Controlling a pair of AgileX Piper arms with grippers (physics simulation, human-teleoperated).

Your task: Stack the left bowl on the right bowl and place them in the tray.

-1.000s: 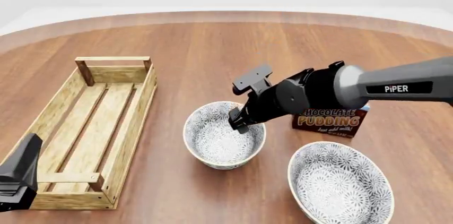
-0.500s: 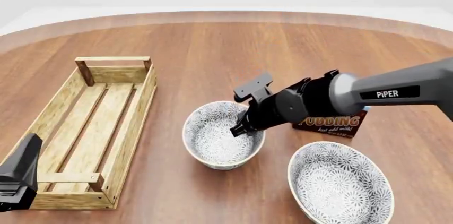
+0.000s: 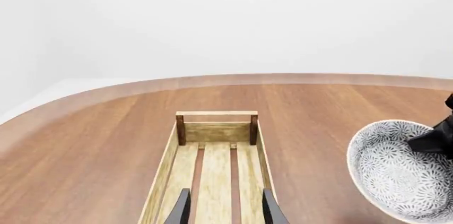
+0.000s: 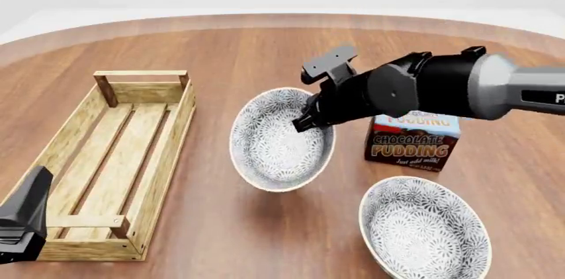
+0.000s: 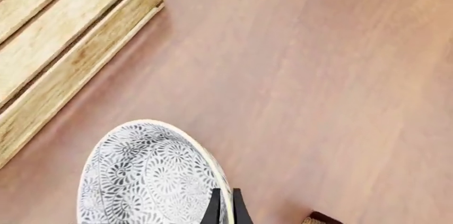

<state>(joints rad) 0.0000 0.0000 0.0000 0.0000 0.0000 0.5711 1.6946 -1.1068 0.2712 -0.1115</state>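
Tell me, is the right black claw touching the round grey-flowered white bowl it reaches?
Touching. In the right wrist view, the right gripper pinches the left bowl's rim between its fingers.

pudding box front reads "CHOCOLATE PUDDING", smaller "Just add milk!" under it; right arm shows just a "P"

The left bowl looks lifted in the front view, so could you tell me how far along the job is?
Done: the right gripper has pinched the rim of the left bowl and holds it tilted above the table.
In hand: carrying it toward the right bowl, which sits alone near the front.
Left: stacking, then moving both into the tray, which holds nothing. The left gripper waits open over it.
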